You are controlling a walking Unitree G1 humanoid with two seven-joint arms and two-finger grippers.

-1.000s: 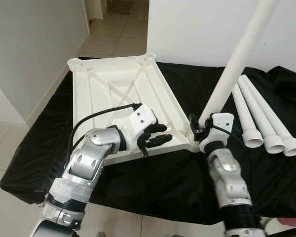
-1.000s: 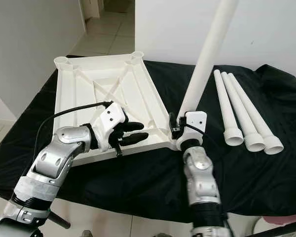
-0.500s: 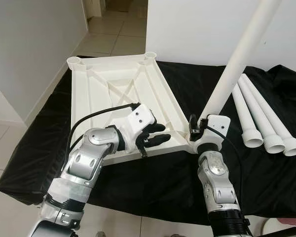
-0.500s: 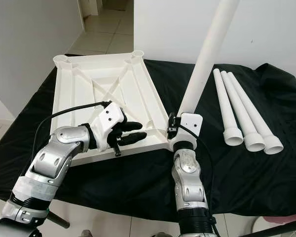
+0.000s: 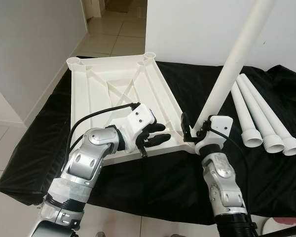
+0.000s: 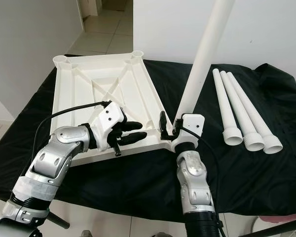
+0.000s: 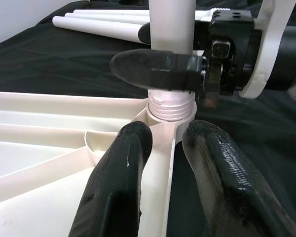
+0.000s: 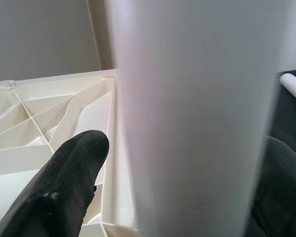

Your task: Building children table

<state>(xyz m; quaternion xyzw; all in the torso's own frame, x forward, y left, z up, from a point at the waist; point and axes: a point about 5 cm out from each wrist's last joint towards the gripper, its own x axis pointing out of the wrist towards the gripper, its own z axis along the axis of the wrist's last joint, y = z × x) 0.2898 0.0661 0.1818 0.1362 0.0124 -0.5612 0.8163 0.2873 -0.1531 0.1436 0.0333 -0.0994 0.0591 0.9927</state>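
— How many legs?
— Four: one (image 5: 232, 64) upright in the tabletop's (image 5: 119, 94) near corner, three (image 5: 260, 116) lying right of it.
— Grippers?
— Right (image 6: 168, 129) open around the upright leg; left (image 5: 155, 136) parted above the tabletop's near edge.

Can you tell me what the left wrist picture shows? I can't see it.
A white table leg stands with its threaded end in the corner socket of the upside-down white tabletop, the right gripper around it. The left gripper hovers over the tabletop's edge nearby.

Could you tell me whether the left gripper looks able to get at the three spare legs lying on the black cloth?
Probably not: the left gripper hovers over the tabletop, while the right arm and upright leg block the spare legs.
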